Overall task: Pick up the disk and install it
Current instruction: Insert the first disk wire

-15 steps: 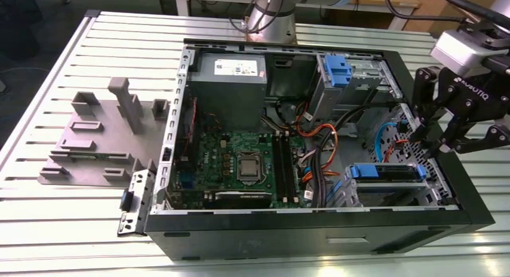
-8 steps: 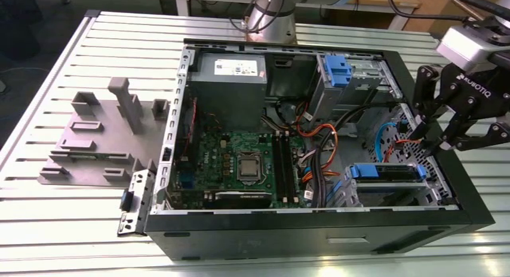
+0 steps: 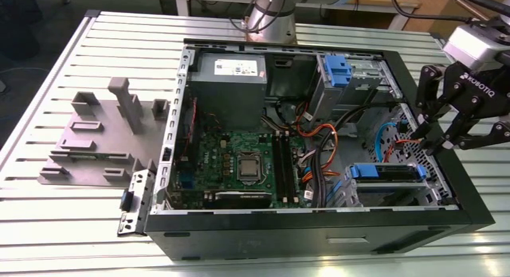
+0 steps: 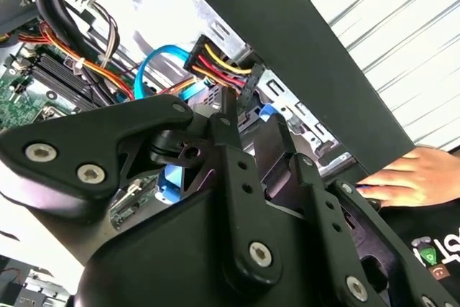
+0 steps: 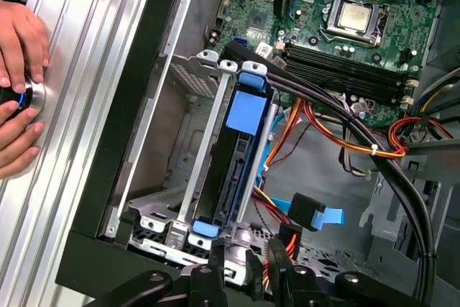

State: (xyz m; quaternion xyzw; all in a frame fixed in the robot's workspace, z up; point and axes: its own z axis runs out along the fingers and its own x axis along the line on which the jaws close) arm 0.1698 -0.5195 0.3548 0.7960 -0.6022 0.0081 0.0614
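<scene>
Jaws hover apart and empty near the blue-railed dark disk [image 5: 233,177], seated edge-on in a silver cage [image 5: 218,134].

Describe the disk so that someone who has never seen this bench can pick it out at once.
Find the open black computer case on the slatted metal table. In the case corner nearest the gripper is a silver drive cage, and the disk stands on edge in it. Blue plastic rails cap its ends, while the slot beside it is bare metal.
</scene>
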